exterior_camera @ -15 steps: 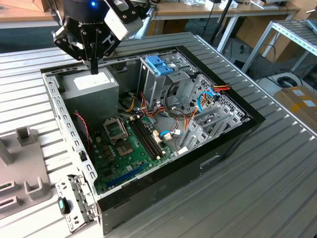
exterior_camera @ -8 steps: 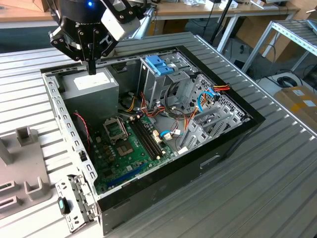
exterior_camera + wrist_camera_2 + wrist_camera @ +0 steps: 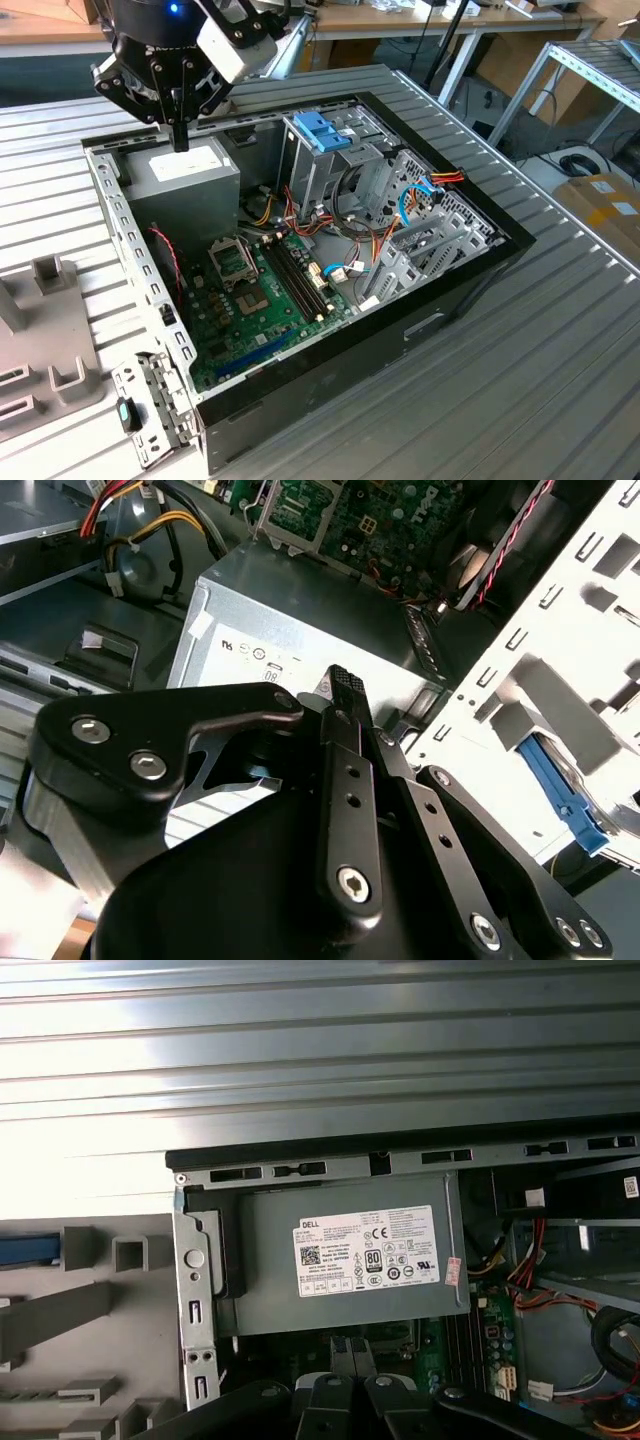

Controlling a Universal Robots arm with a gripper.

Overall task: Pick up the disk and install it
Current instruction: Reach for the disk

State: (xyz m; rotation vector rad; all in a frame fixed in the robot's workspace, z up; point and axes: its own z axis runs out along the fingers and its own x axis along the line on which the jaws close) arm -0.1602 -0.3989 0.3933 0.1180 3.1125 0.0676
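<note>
My gripper [image 3: 180, 140] hangs shut and empty just above the big grey box with a white label [image 3: 185, 165], at the back corner of the open computer case on the exterior view's left. In both wrist views the black fingers [image 3: 345, 730] stand pressed together, and the gripper [image 3: 350, 1392] holds nothing. The disk shows as a blue-framed edge [image 3: 25, 1250] standing in the grey slotted fixture beside the case. It also appears beyond the white chassis wall in the second wrist view, as a disk edge [image 3: 560, 792] with a bit of silver next to it. Gripper and disk are well apart.
The case [image 3: 470, 290] lies open on a ribbed metal table, with a green motherboard [image 3: 260, 300] and cables inside. A metal drive cage with a blue latch [image 3: 322, 130] stands at the back. The grey fixture [image 3: 45, 330] sits at the exterior view's left.
</note>
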